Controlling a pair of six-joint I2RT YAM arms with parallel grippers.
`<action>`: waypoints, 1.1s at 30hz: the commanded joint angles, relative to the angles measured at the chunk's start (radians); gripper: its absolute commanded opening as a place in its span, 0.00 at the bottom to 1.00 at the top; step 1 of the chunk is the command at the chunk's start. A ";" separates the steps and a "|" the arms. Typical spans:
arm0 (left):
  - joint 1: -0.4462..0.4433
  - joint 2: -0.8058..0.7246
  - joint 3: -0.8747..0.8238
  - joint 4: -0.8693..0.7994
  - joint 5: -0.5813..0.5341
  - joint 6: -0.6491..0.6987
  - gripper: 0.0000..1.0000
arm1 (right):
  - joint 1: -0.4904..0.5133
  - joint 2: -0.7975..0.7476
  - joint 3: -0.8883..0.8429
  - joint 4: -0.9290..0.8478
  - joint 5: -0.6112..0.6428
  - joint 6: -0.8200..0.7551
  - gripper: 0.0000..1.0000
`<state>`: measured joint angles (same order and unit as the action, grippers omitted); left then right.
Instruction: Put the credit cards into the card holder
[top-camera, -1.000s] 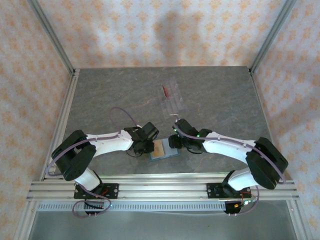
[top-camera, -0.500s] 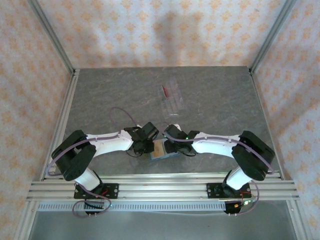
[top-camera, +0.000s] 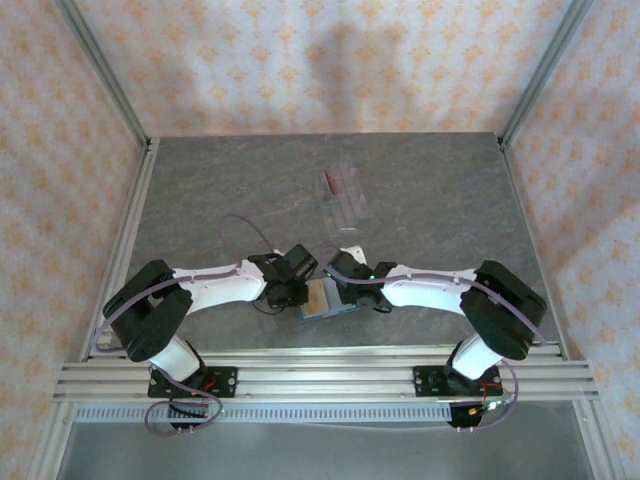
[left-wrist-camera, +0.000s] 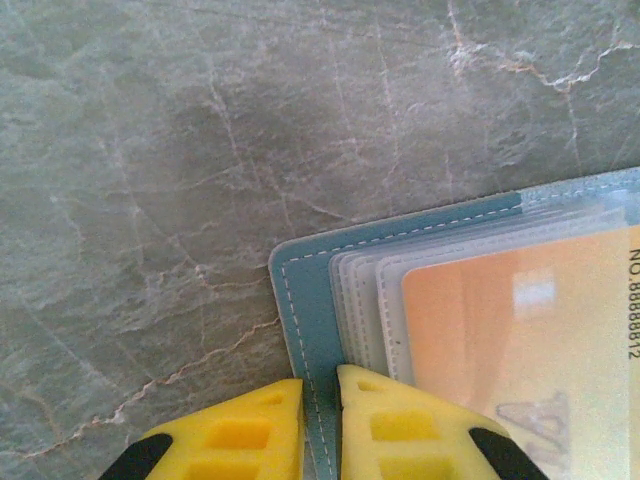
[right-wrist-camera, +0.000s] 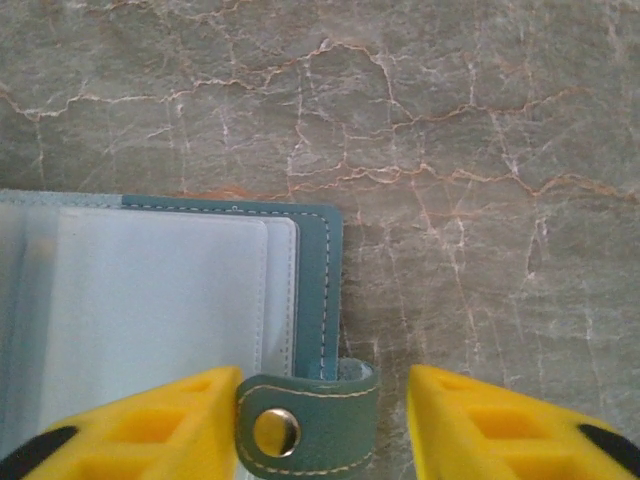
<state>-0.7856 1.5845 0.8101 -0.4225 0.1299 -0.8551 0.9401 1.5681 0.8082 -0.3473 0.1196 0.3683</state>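
The card holder (top-camera: 322, 298) is seen lying open on the grey table (top-camera: 220, 190), near the arm bases, between the two grippers; an orange card (left-wrist-camera: 520, 350) is lodged in one of its clear sleeves; the holder's left cover edge is pinched by the left gripper (left-wrist-camera: 320, 425); the right gripper (right-wrist-camera: 325, 405) is held spread, with the snap tab (right-wrist-camera: 308, 425) at the holder's right edge standing between its jaws. Farther off, mid-table, a dark red card (top-camera: 328, 181) is seen beside clear plastic pieces (top-camera: 347, 205); what these are cannot be told.
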 joint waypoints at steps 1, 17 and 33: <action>-0.021 0.075 -0.035 0.027 0.036 0.004 0.15 | 0.006 -0.027 0.023 -0.038 0.041 -0.006 0.32; -0.034 0.103 -0.025 0.074 0.059 -0.034 0.15 | 0.004 -0.185 0.035 0.083 -0.258 0.046 0.00; -0.028 -0.049 -0.060 -0.071 -0.100 -0.092 0.15 | 0.004 -0.010 -0.045 0.577 -0.562 0.342 0.00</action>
<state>-0.7895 1.5650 0.8005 -0.4458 0.0956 -0.9226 0.9337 1.4857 0.7761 0.0956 -0.3656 0.6151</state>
